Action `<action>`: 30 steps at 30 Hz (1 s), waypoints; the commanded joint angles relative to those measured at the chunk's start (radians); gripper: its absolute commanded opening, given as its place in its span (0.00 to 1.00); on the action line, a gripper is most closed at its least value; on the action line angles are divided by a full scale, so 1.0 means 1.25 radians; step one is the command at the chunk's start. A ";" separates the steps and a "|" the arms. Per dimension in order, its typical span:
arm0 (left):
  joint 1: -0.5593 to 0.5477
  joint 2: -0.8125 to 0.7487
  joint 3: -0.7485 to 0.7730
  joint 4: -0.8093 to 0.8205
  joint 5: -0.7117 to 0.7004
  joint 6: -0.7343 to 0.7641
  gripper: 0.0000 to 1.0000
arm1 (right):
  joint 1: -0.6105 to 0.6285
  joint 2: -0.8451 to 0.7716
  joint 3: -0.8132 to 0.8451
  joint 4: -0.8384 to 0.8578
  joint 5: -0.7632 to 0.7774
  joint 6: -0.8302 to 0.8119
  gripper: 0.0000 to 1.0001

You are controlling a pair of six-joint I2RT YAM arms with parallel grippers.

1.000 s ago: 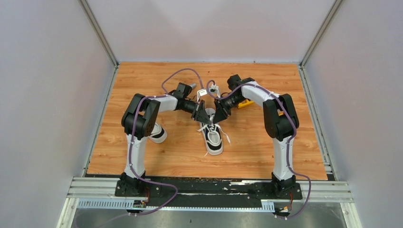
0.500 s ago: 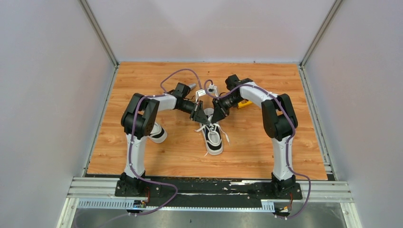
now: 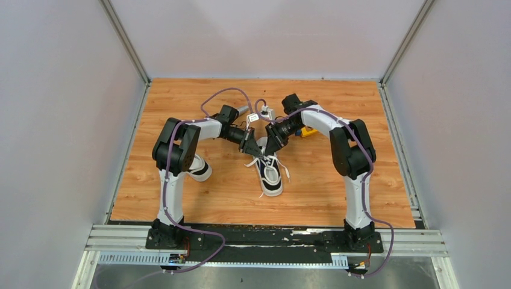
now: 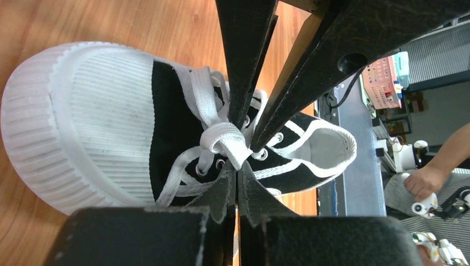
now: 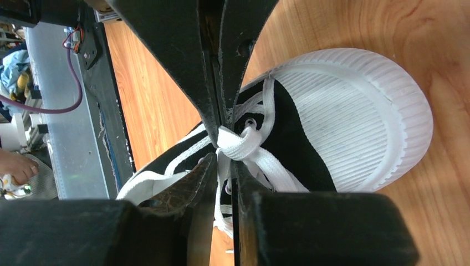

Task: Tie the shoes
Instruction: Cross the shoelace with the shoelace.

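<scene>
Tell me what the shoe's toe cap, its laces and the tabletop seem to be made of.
Toe cap: probably rubber, matte white, with moulded ribs. Laces: flat woven fabric, likely cotton, folding softly at the knot. Tabletop: wood-grain pattern with slight sheen; laminate or real wood, cannot tell.

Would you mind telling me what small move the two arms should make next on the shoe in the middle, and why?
Probably draw the two arms slowly apart. The left fingers and right fingers both look closed on white lace at a loose knot on the shoe, so pulling outward should cinch it.
</scene>
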 commanded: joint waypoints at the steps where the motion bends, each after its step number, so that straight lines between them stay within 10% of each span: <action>1: -0.031 -0.028 -0.004 0.065 -0.058 -0.041 0.00 | 0.073 -0.012 -0.019 0.083 0.014 0.075 0.16; 12: -0.030 -0.026 -0.041 0.184 -0.021 -0.160 0.00 | 0.093 -0.024 -0.078 0.158 0.200 0.219 0.27; 22: -0.031 -0.024 -0.058 0.216 -0.014 -0.173 0.00 | 0.052 -0.185 -0.112 0.144 0.082 0.186 0.45; 30: -0.031 -0.019 -0.048 0.205 -0.006 -0.155 0.00 | 0.002 -0.180 -0.058 0.000 0.015 -0.092 0.47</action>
